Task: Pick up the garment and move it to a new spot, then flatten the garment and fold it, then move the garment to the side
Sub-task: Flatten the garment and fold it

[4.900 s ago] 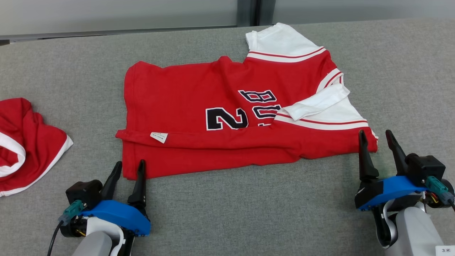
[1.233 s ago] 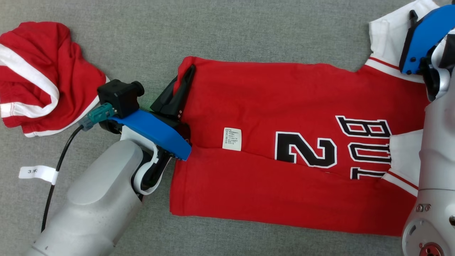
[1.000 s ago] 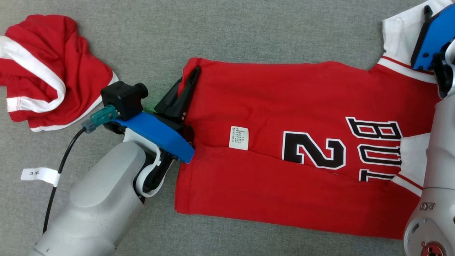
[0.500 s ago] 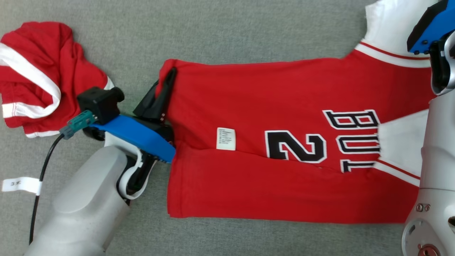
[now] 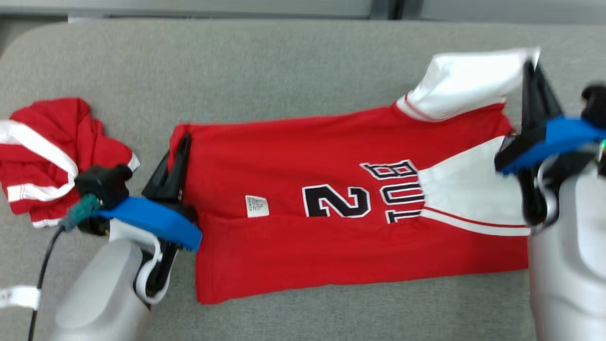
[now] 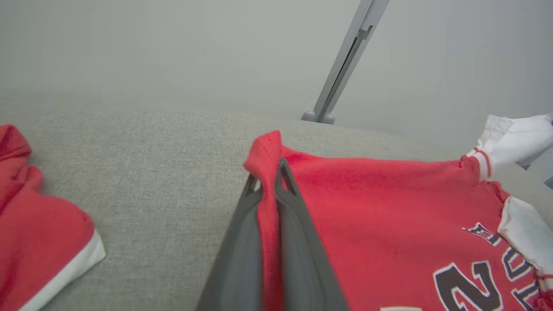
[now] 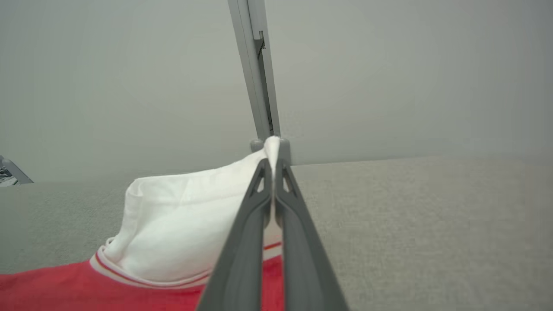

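Note:
The garment point(image 5: 303, 161) is a red jersey with white sleeves and black lettering, spread across the grey table with its near edge folded over. My left gripper point(image 5: 185, 140) is shut on the garment's far left red corner point(image 6: 265, 149), the cloth pinched between the two fingers. My right gripper point(image 5: 529, 68) is shut on the far white sleeve point(image 5: 468, 80), which is lifted off the table; in the right wrist view the sleeve's edge point(image 7: 272, 149) sticks out past the closed fingertips.
A second red and white garment point(image 5: 47, 151) lies bunched at the table's left side. A grey wall with a vertical metal post point(image 7: 255, 65) runs behind the table's far edge. Bare grey table surface point(image 5: 284, 61) lies beyond the jersey.
The right gripper has closed on the white sleeve and raised it. The head camera has tilted up, bringing the table's far edge into view. The left gripper keeps its hold on the red corner.

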